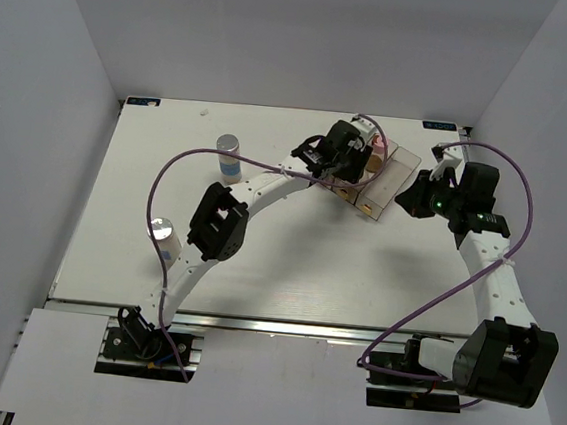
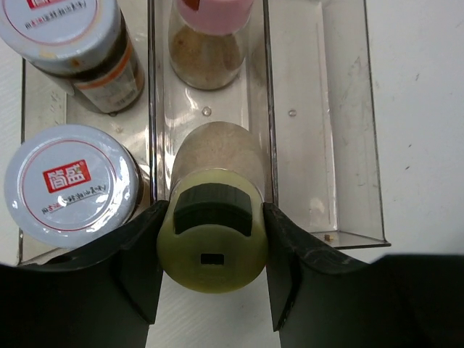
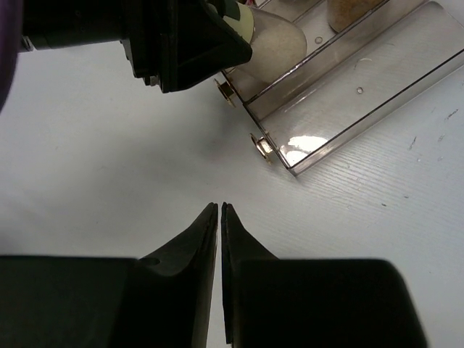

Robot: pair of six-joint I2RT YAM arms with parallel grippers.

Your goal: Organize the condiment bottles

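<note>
My left gripper [image 2: 215, 210] is shut on the pale yellow bottle [image 2: 212, 264] by its lid, and the bottle's body reaches into the near end of the tray's middle slot. The pink-lidded tan bottle [image 2: 210, 40] stands at that slot's far end. Two dark brown bottles with pale red-marked lids [image 2: 69, 185] [image 2: 72, 43] fill the left slot. Two silver-lidded bottles [image 1: 228, 149] [image 1: 163, 233] stand on the table at the left. My right gripper [image 3: 220, 206] is shut and empty, just right of the tray [image 1: 399, 178]. My left gripper also shows in the top view [image 1: 346, 163].
The tray's right slot [image 2: 326, 145] holds nothing. The tray's near corner [image 3: 290, 156] lies just ahead of my right fingers. White walls enclose the table on the left, back and right. The left arm reaches diagonally across the table's middle.
</note>
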